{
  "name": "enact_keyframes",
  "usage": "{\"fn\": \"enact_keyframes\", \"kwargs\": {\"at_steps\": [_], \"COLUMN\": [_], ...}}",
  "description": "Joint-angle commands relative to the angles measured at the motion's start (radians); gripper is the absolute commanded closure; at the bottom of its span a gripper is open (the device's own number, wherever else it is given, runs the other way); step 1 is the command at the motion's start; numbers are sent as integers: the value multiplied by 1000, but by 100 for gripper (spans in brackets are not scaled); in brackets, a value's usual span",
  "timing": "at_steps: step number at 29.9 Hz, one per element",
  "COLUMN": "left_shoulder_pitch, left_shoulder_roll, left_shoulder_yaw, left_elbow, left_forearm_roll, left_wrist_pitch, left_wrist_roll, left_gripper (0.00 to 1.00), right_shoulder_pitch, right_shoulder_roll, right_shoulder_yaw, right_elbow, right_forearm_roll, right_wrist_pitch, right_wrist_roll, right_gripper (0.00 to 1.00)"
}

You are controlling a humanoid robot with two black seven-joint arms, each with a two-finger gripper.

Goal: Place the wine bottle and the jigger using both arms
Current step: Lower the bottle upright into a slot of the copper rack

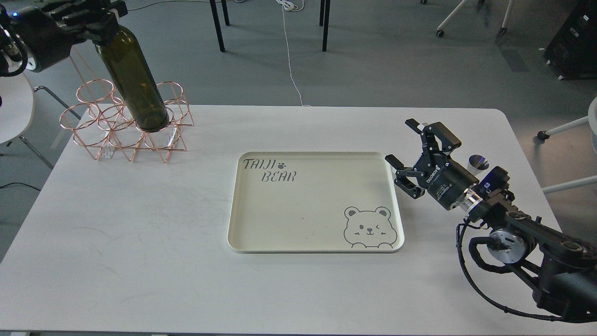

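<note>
The bare front edge of a white bench (pixel 140 280) lies closest to the viewer, faintly scuffed. At lower right, the robot's black right arm (pixel 536 247) comes in from the corner, a looped black cable hanging beneath it. Its right end effector (pixel 413 154) points up and left with its two fingers spread apart, holding nothing, poised just beside the right edge of a tray. White lettering on the body of the end effector is too small to read with certainty.

The cream tray (pixel 242 210) sits flat at the middle of the bench. Printed in dark grey at its top left are the words "TAIJI BEAR" with a small paw print, and at its bottom right is a line drawing of a winking bear.

The jigger (pixel 477 164), a small shiny silver cup, stands on the bench just behind the right arm's wrist, mostly hidden by it.

At far left, a copper wire rack (pixel 93 140) of rings and triangles stands on the back corner of the bench. The wine bottle (pixel 135 84), dark olive green with no label, tilts with its base just above the rack's rings. The left end effector (pixel 86 18) is clamped around the bottle's upper part near the frame's top edge.
</note>
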Motion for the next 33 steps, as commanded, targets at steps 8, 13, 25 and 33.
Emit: {"fn": "enact_keyframes", "kwargs": {"at_steps": [8, 13, 25, 33], "left_shoulder_pitch": [12, 16, 41, 75], "left_shoulder_roll": [-12, -32, -93, -102], "left_shoulder_yaw": [11, 21, 53, 51], "left_elbow": [0, 11, 72, 90], "left_forearm_roll": [1, -1, -12, -16], "left_wrist_pitch": [4, 7, 29, 36], "left_wrist_roll": [0, 0, 0, 0], "left_gripper": [85, 84, 82, 80], "right_shoulder_pitch": [-7, -15, -24, -24], "right_shoulder_roll": [0, 0, 0, 2], "right_shoulder_yaw": [2, 3, 3, 2], "right_elbow": [0, 0, 0, 0], "right_forearm_roll": [0, 0, 0, 0], "right_wrist_pitch": [0, 0, 0, 0], "right_wrist_roll": [0, 0, 0, 0], "right_gripper": [1, 1, 1, 1]}}
